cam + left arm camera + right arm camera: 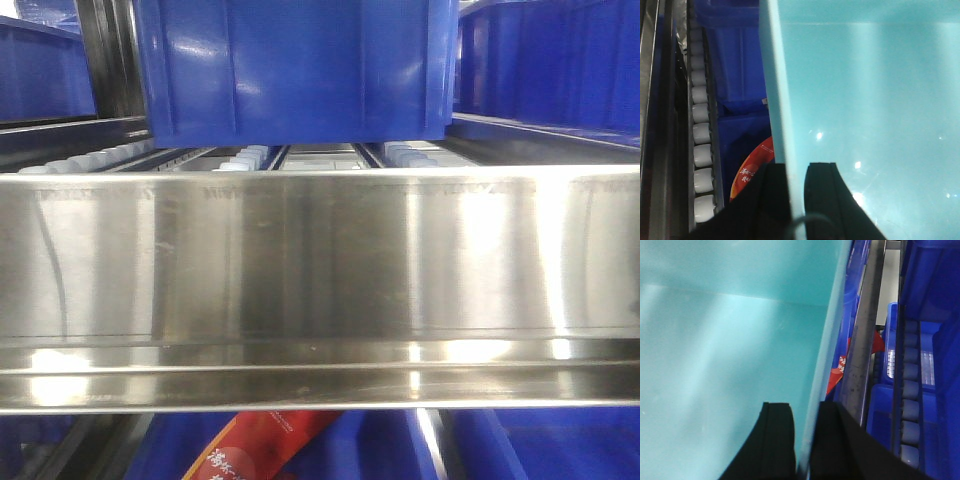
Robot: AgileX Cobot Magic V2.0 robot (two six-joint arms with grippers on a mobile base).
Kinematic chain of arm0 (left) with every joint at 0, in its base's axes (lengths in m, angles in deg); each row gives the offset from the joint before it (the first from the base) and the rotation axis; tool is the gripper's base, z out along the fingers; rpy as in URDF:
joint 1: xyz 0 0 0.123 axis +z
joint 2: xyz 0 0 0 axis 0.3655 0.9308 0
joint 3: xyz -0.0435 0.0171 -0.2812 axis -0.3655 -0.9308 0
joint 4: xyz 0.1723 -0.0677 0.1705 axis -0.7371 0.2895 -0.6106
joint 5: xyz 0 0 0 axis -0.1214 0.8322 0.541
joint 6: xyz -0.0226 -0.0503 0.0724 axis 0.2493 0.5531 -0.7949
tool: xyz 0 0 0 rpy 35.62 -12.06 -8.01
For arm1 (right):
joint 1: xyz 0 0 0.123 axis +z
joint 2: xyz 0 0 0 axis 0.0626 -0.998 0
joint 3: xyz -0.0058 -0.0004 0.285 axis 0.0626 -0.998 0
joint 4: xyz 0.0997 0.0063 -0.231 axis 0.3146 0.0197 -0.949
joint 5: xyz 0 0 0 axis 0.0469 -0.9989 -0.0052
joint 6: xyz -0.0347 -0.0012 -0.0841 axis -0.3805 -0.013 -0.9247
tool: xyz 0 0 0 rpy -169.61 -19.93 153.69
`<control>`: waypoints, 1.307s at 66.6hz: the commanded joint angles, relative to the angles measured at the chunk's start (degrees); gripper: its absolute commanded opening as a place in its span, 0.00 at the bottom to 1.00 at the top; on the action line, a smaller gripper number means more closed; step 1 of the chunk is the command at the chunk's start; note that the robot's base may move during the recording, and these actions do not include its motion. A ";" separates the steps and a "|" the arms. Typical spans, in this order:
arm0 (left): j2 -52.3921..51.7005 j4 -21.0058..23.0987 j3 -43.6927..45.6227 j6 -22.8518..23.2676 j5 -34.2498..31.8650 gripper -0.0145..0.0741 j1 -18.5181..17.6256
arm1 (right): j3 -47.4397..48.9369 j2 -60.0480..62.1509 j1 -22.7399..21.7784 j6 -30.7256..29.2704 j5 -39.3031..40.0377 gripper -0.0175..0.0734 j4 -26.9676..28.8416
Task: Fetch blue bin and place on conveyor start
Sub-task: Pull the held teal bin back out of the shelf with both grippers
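Left end effector and right end effector each clamp a side wall of the blue bin, one finger inside and one outside — a thin, smooth hold. The bin hangs close beside the dark blue bins. It could slip or twist if one arm leads, or snag the steel shelf rail — the conveyor start is out of view.

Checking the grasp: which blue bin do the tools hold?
The pale aqua bin, its wall pinched by left tool and right tool; the other bins are dark royal-blue.
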 commanded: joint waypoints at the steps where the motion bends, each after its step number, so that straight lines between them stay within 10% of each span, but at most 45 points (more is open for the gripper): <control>1: -0.76 0.03 0.45 -0.62 -2.06 0.04 -0.17 | 0.63 0.82 -0.10 -1.53 2.41 0.03 -1.01; 87: -0.76 0.03 0.45 -0.62 -9.87 0.04 -0.17 | 0.63 0.45 -0.10 -1.53 2.54 0.03 -1.01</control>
